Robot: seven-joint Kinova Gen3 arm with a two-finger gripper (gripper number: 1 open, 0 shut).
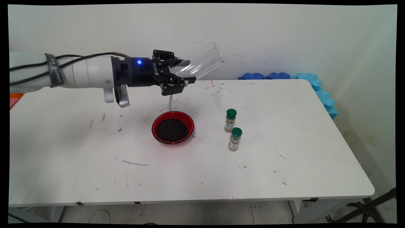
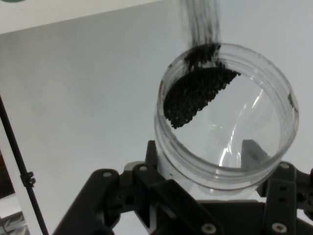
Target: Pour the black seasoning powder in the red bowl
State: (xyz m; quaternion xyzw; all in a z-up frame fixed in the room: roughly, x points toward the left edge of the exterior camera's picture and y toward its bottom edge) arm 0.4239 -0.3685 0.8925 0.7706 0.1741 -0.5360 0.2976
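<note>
Above the white table [image 1: 284, 171], black gripper [image 1: 177, 74] clamped on a tilted clear jar [image 1: 201, 63], dark grains [image 2: 195, 93] streaming from its mouth toward the red bowl [image 1: 172, 127] below. Two green-capped spice bottles [image 1: 232, 129] nearby; right half of tabletop bare.

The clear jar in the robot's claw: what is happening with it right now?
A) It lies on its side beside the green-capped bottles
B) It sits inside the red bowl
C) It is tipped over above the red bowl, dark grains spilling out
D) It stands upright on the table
C: the gripper holds the clear jar tilted in the air above the red bowl, and the hand view shows dark grains streaming from its mouth.
</note>
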